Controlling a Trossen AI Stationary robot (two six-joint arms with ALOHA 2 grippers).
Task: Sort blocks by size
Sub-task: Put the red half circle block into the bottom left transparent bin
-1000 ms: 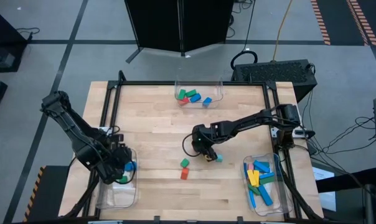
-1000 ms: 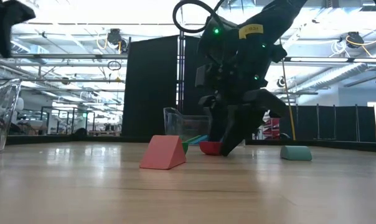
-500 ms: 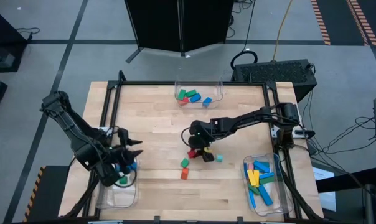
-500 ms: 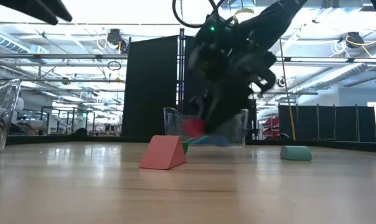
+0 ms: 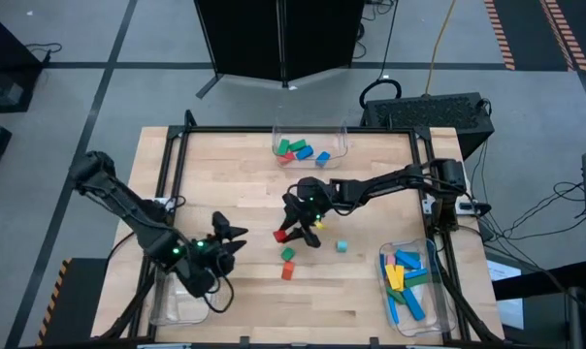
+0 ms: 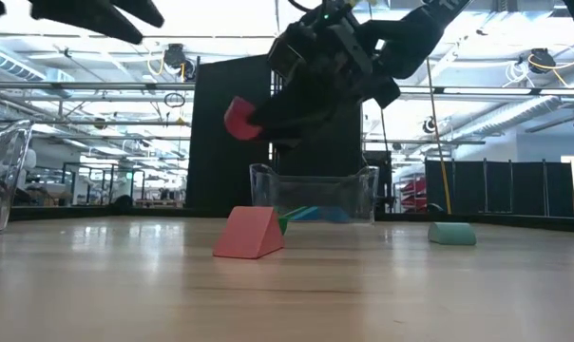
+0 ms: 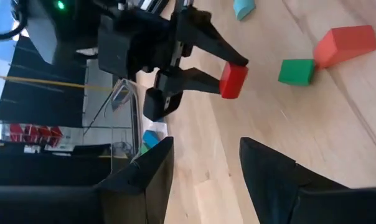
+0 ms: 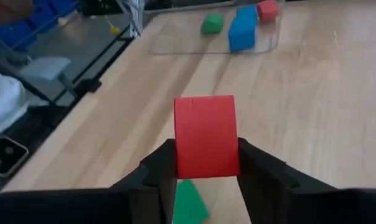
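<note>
Three clear bins sit at my table's (image 5: 371, 291) edges: the far bin (image 5: 310, 147) with small blocks, the right bin (image 5: 409, 283) with long bars, the near-left bin (image 5: 181, 301). On the wood below my right claw (image 5: 295, 233) lie a green block (image 5: 288, 254), a red wedge (image 5: 286, 272) and a cyan piece (image 5: 341, 246). That claw is clamped on a red block (image 8: 206, 137), lifted mid-table. My left claw (image 5: 227, 236) hovers spread apart, empty

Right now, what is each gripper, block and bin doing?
right gripper: shut on red block, lifted above table
left gripper: open, holding nothing
green block: lying loose on table
far bin: holds blocks
right bin: holds long bars
</note>
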